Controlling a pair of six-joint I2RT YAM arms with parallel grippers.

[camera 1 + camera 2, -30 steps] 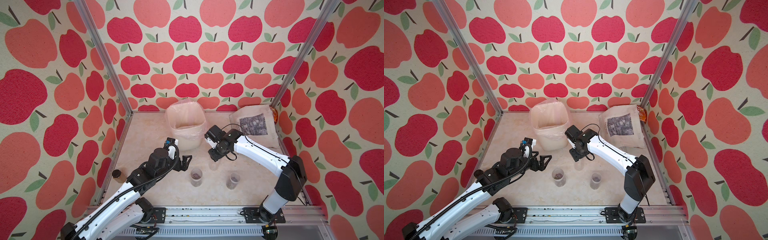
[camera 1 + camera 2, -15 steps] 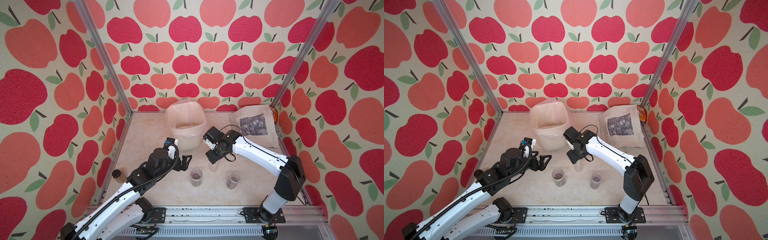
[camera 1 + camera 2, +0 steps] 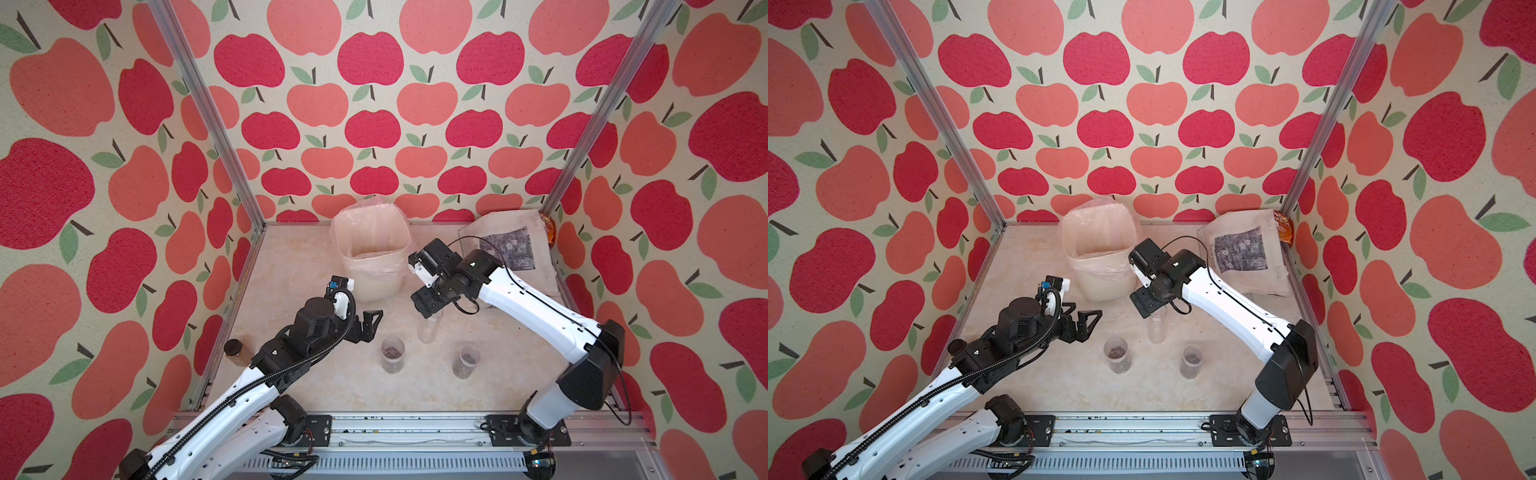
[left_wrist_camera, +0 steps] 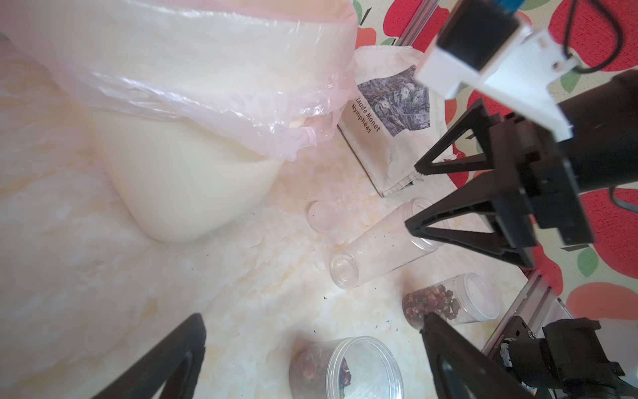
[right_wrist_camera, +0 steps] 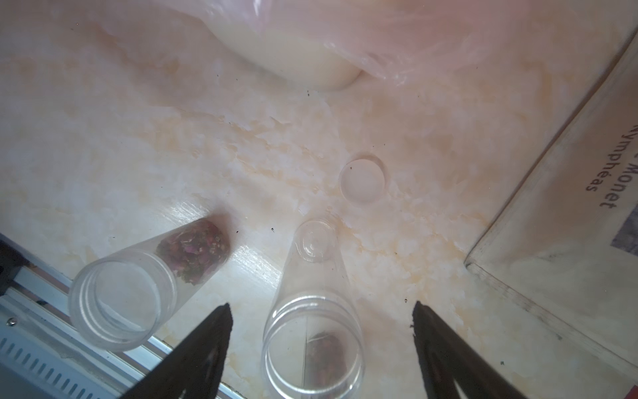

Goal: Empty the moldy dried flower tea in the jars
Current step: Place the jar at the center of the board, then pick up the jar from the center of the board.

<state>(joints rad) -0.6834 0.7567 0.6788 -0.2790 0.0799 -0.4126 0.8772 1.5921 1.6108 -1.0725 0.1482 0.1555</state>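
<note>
Hovering right gripper (image 5: 321,305): jaws apart, flanking empty jar (image 3: 428,330), no contact
Left gripper (image 3: 371,326): jaws apart, empty
Tea jars (image 3: 392,353): 5 and 7 o'clock of empty jar

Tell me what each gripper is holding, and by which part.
Nothing is held. The right gripper straddles the empty clear plastic jar, jaws open and clear of it; the left gripper is open, empty.

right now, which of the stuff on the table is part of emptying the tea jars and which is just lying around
For the job:
- empty jar
- loose lid
- tea jar
- second tea jar
- lined bin

Lying about:
- printed tote bag
- brown bottle
- orange item in the back corner
</note>
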